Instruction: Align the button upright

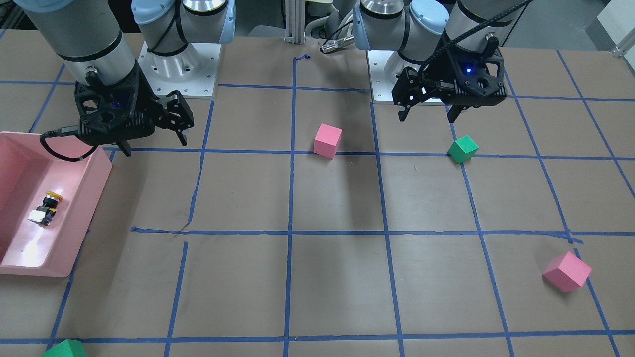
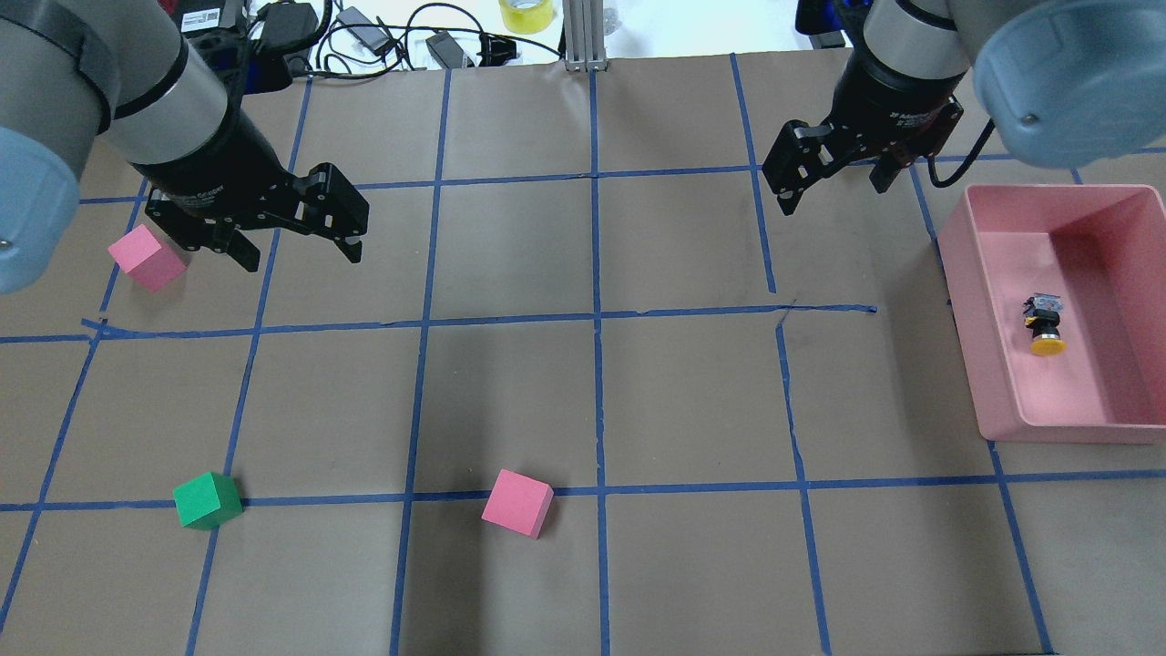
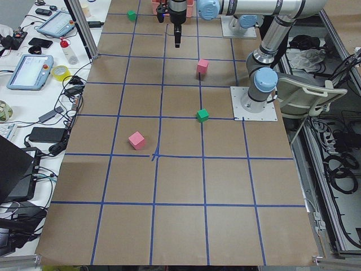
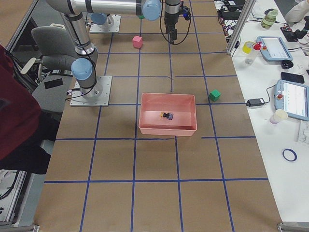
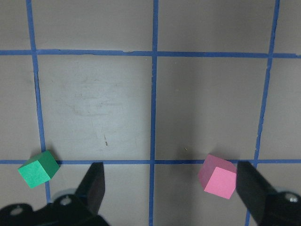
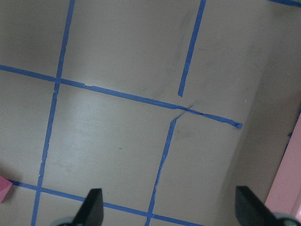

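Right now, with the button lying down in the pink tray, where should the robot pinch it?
Probably the black middle of the button, pinched from straight above. It lies on its side on the pink tray's floor, clear of the walls, so a pinch can close across it between yellow cap and whitish base. The open right gripper is nearest.

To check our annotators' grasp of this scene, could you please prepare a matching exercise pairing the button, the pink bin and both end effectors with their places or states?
Things:
1. button
2. pink bin
3. left end effector
4. right end effector

Places or states:
A. open, hovering beside the bin's corner
B. lying on its side
C. open, hovering near a green cube
D. resting on the table, with the button inside

Pairs: 1-B, 2-D, 3-C, 4-A
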`<state>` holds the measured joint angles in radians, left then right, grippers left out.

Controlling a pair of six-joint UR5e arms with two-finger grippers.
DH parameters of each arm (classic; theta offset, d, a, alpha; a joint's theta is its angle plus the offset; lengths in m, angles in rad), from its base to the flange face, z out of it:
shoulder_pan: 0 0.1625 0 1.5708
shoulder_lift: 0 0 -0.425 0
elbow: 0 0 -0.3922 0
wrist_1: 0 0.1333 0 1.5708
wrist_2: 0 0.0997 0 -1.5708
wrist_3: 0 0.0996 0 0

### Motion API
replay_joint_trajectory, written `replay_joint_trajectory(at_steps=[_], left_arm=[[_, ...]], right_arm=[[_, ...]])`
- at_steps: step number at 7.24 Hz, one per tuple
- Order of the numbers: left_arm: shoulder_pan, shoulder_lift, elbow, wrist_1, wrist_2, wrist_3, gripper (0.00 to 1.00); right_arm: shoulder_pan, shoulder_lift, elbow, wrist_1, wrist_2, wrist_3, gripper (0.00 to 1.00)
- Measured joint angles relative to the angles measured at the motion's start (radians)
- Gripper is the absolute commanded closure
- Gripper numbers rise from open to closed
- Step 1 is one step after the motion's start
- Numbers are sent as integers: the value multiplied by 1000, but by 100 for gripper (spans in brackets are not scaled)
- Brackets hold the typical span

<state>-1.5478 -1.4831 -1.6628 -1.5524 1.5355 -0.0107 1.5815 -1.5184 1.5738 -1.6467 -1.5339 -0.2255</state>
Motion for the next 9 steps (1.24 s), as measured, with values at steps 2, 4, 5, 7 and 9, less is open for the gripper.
replay_joint_trajectory(at_steps=[2,4,5,7,9], left_arm=[[0,2,0,0,1,0,0],[0,9,-11,0,1,0,0],[0,12,-17,0,1,0,0],[0,15,-21,0,0,0,0],[0,16,-22,0,0,0,0]], right_arm=[[-1,2,0,1,-5,-2,0],[-1,4,0,7,-11,-1,0],[-1,5,0,11,-11,0,0],[-15,16,0,15,-19,1,0],[-98,41,7,9,-44,-21,0]])
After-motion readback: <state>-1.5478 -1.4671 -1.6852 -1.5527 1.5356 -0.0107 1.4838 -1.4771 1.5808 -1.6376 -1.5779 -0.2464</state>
